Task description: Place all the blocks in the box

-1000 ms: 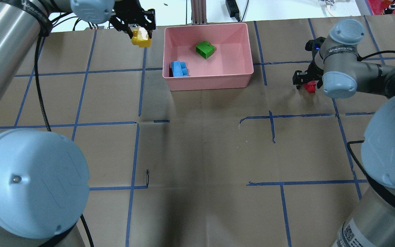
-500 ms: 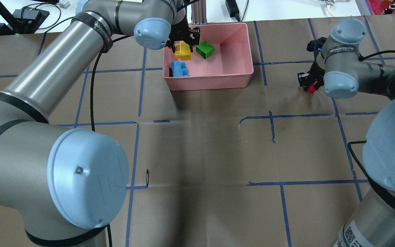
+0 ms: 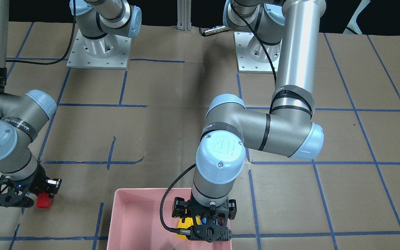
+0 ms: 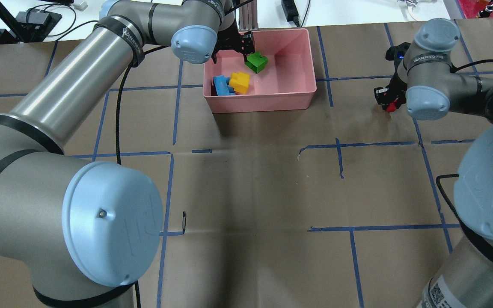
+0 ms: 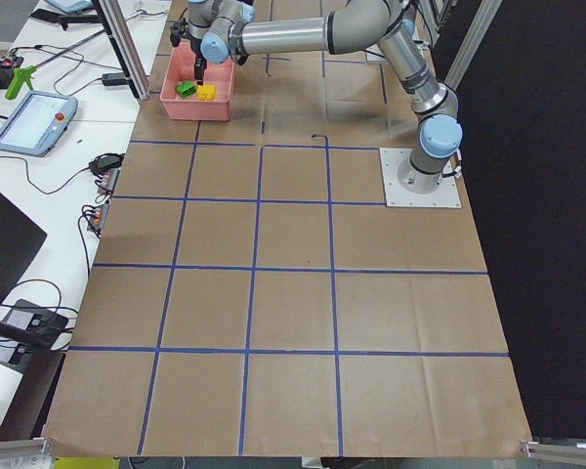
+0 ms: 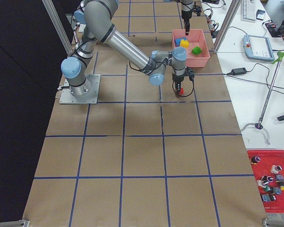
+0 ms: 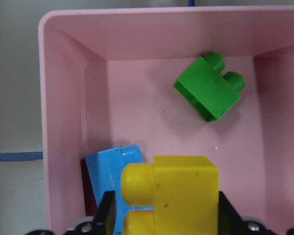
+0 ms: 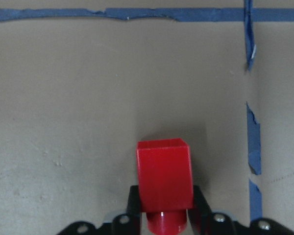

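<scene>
While my right claw [image 8: 164, 203] is clamped on the red brick [image 8: 164, 171], stud toward its wrist, the pink box [image 4: 263, 102] holding the green brick [image 4: 256, 62], light-blue brick [image 4: 220, 84] and yellow brick [image 4: 240, 82] lies well apart on that claw's left, under the spread left claw [image 4: 240, 45].

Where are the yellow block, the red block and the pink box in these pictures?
yellow block [image 4: 240, 82], overhead exterior view, middle of the brick's body.
red block [image 8: 164, 176], right wrist view, middle of its flat red face.
pink box [image 4: 263, 104], overhead exterior view, its near outer wall.
</scene>
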Controlling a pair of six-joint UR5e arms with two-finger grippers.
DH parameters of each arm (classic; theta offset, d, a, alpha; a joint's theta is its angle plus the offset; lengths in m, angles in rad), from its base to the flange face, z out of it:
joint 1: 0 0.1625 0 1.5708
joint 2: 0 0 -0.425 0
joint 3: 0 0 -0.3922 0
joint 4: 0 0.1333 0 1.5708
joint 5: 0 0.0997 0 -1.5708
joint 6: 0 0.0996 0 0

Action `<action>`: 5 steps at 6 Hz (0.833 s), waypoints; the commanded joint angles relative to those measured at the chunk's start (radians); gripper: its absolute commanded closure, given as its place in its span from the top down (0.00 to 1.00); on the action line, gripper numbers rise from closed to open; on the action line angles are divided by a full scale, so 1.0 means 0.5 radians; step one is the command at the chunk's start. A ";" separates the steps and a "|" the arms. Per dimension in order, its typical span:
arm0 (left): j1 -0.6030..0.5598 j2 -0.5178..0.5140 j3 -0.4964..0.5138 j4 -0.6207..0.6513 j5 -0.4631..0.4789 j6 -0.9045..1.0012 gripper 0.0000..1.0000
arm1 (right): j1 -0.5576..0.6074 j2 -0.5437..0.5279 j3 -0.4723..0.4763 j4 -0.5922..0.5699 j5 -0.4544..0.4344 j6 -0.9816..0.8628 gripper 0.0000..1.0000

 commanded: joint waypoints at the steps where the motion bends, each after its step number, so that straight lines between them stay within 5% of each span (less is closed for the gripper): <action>1: 0.062 0.203 -0.010 -0.215 -0.004 0.037 1.00 | 0.007 -0.106 -0.007 0.011 0.028 -0.015 0.03; 3: 0.249 0.546 -0.205 -0.513 0.005 0.455 1.00 | 0.068 -0.159 -0.168 -0.019 0.416 -0.196 0.03; 5: 0.412 1.073 -0.707 -0.578 0.002 0.690 1.00 | 0.346 0.042 -0.505 -0.165 0.868 -0.249 0.04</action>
